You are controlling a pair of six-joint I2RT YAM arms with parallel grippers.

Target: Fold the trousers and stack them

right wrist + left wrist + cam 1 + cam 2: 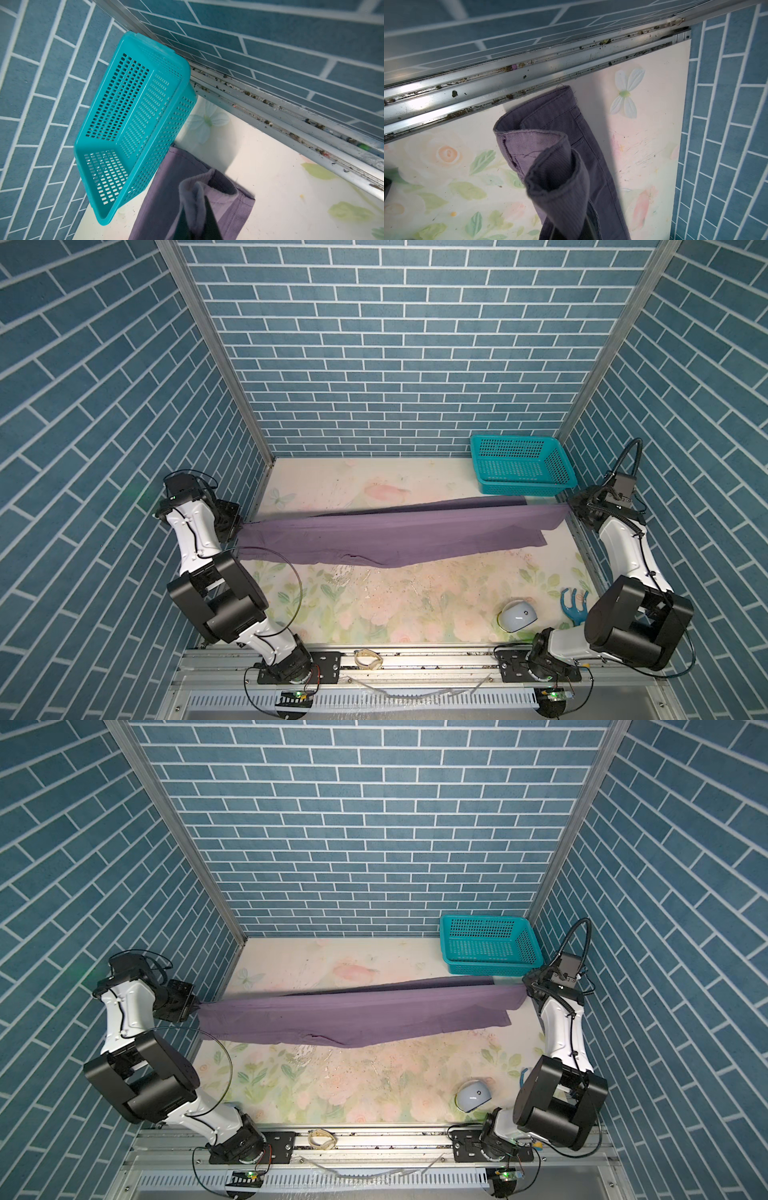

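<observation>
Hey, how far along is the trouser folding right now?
Early. Done: the trousers look doubled lengthwise, leg on leg. In hand: left gripper and right gripper, jaws shut on opposite ends, hold them stretched across the table. Left: the crosswise folds and stacking; no compact bundle yet.

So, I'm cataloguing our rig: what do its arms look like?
Both arms match: the left arm and right arm have white shell links, bulky black joint housings and thin black cables; a ribbed black hose loops from the right wrist.
</observation>
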